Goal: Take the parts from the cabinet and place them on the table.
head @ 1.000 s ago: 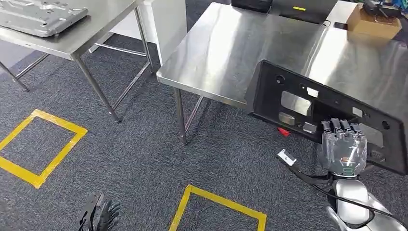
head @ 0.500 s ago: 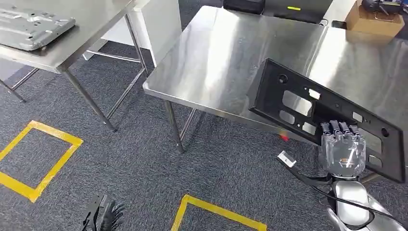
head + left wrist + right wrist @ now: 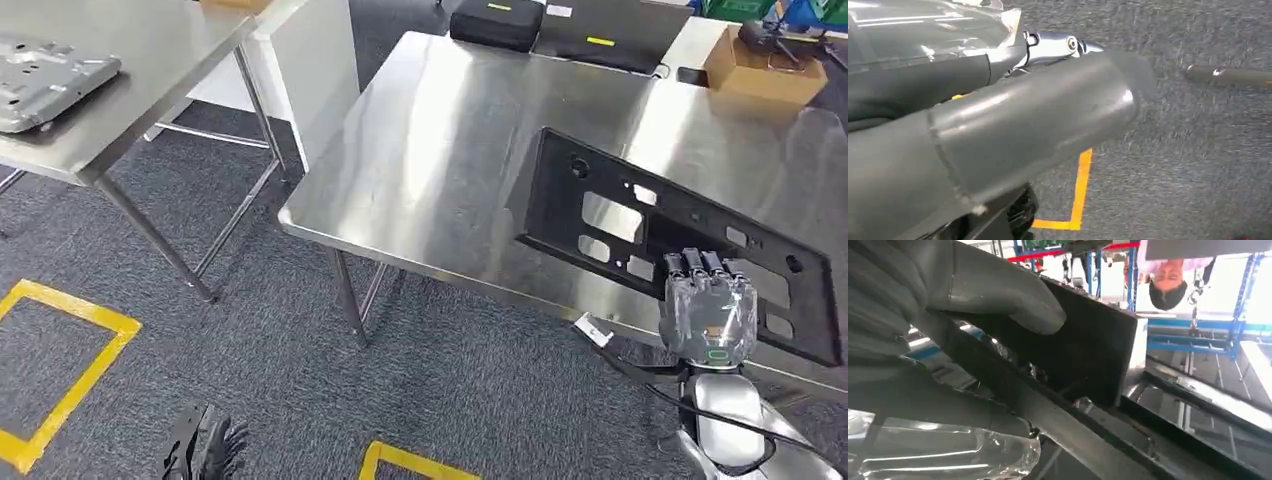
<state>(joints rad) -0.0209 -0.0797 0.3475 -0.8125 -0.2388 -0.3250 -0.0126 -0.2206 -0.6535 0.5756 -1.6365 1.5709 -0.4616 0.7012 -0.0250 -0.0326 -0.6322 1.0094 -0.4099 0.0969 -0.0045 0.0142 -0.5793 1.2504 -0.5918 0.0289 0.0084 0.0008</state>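
Right hand (image 3: 708, 312): fingers clasped on black panel (image 3: 610, 215), held tilted over steel bench (image 3: 440, 150). Left hand (image 3: 205, 445): hangs low above carpet; finger state cannot be told.

The lower edge of the black panel (image 3: 680, 225) is covered where the right hand (image 3: 708, 312) grips it, and the fingers are hidden behind the panel beyond their tips. In the right wrist view the panel (image 3: 1083, 350) is cut off by the picture's edge, so its cut-outs cannot be made out. The steel table (image 3: 450, 150) is cut off at the right edge of the head view. The grey metal plate (image 3: 45, 75) on the second table (image 3: 170, 50) is cut off at the left edge. The left hand (image 3: 205, 445) is cut off at the bottom edge; how its fingers lie cannot be told. In the left wrist view the hand (image 3: 998, 130) is blurred and close, and its fingers are concealed.
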